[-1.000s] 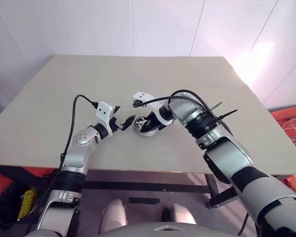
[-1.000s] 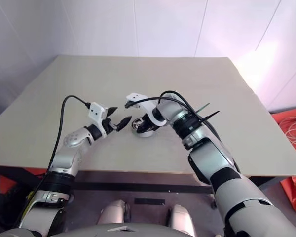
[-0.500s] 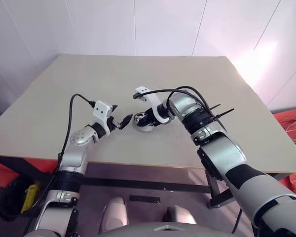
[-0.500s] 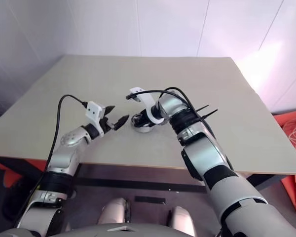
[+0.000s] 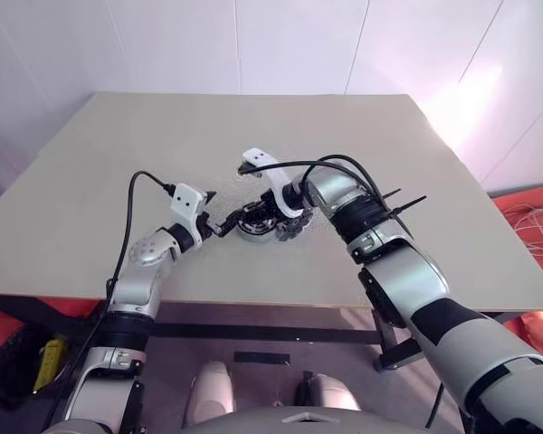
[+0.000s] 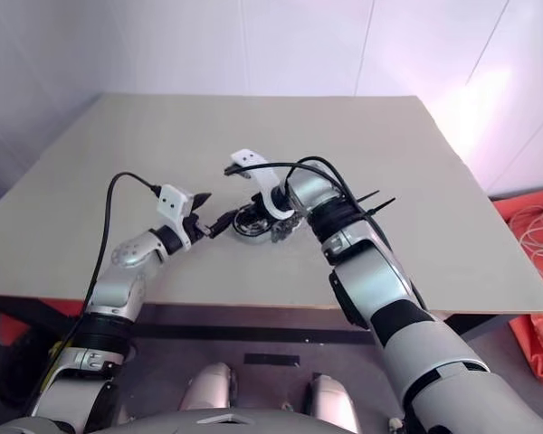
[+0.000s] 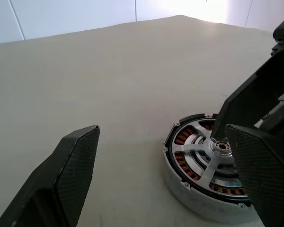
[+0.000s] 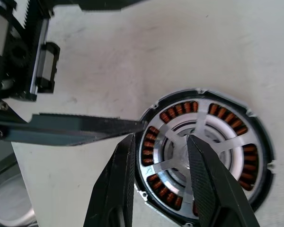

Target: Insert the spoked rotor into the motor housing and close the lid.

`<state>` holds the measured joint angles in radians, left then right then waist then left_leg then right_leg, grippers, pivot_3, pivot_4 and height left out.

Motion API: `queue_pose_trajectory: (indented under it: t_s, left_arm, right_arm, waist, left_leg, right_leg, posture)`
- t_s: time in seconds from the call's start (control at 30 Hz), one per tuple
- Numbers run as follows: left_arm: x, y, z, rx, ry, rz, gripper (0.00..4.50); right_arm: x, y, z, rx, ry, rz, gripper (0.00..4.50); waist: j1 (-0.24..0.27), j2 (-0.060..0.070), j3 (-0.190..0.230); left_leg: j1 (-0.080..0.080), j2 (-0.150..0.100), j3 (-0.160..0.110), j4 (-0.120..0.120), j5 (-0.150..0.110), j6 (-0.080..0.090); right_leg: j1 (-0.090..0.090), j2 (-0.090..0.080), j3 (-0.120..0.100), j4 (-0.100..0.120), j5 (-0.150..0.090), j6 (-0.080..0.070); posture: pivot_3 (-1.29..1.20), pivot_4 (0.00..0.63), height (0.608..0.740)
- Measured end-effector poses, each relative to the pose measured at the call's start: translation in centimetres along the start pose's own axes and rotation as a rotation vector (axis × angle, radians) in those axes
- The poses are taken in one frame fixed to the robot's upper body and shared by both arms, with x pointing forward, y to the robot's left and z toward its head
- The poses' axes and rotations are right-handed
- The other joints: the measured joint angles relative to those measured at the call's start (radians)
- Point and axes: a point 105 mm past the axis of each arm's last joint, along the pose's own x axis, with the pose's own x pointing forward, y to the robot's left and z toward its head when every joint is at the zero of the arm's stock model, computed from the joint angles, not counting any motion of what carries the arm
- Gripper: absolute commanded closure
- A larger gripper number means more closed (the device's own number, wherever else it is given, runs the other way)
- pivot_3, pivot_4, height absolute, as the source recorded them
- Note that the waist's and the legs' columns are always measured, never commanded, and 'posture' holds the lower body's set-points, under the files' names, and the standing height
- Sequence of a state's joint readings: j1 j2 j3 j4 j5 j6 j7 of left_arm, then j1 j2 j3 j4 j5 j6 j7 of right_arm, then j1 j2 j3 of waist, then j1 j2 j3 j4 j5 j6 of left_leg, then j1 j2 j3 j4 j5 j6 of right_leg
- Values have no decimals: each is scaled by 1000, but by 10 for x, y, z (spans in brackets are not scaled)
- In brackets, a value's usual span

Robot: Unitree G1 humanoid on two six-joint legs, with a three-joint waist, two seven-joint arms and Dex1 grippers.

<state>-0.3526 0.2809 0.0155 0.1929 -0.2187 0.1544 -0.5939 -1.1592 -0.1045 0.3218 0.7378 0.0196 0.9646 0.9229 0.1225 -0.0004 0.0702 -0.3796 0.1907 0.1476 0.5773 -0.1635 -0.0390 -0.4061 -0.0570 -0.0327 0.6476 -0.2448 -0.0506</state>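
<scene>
The motor housing [image 8: 255,189] stands near the middle of the table, a squat grey cylinder [image 7: 189,189] with copper windings. The spoked rotor [image 8: 213,142] lies flat inside it, dark rim and silvery spokes over the windings, hub [image 7: 222,147] in the centre. My right gripper [image 8: 161,139] hangs just above it, angled down and open, with one fingertip [image 7: 227,113] over the hub and nothing held. My left gripper [image 7: 161,130] is level beside the housing's left side, wide open and empty; it also appears in the head view [image 5: 222,211]. The lid is out of view.
The beige table [image 5: 344,136] reaches back to a white wall, with wide bare surface around the housing [image 5: 252,221]. Its front edge runs close below both arms. Orange material [image 5: 534,217] lies on the floor at the right.
My right gripper has gone from shut to open and shifted level, uncovering the rotor in the housing. The left gripper stayed put. The head view shifted a little.
</scene>
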Motion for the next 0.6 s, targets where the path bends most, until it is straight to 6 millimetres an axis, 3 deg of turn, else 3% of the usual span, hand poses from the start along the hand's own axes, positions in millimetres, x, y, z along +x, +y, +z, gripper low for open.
queue_pose_trajectory:
  t_s: [0.2, 0.4, 0.47, 0.6]
  left_arm:
    - [-2, 9, 7, 7, -21, 31, 0]
    - [2, 1, 4, 4, -13, -2, 0]
    - [2, 1, 4, 4, -11, -4, 0]
    - [-3, 7, 2, 11, 7, 4, 0]
  right_arm:
    - [-14, 5, 24, -70, -102, 29, 2591]
    - [-46, 19, 78, -336, -346, 12, 2591]
    - [-52, 11, 77, -385, -366, -25, 2591]
    - [-72, -34, 46, -480, -341, -185, 2767]
  waist:
    - [-2, 0, 0]
    - [1, -1, 0]
    - [3, -1, 0]
    - [7, -2, 0]
  left_leg:
    - [0, 0, 0, 0, -1, 1]
    - [1, 0, 1, 0, -2, 4]
    - [1, 0, 1, 0, -2, 4]
    - [1, -1, 2, 2, -3, 4]
  right_leg:
    - [0, 0, 0, -2, 0, 0]
    - [4, 0, 0, -5, 0, 0]
    - [5, 0, -1, -5, 0, 0]
    - [6, -1, -1, -6, 1, 2]
  posture:
    - [0, 0, 740]
    - [0, 0, 740]
    - [0, 0, 740]
    - [0, 0, 740]
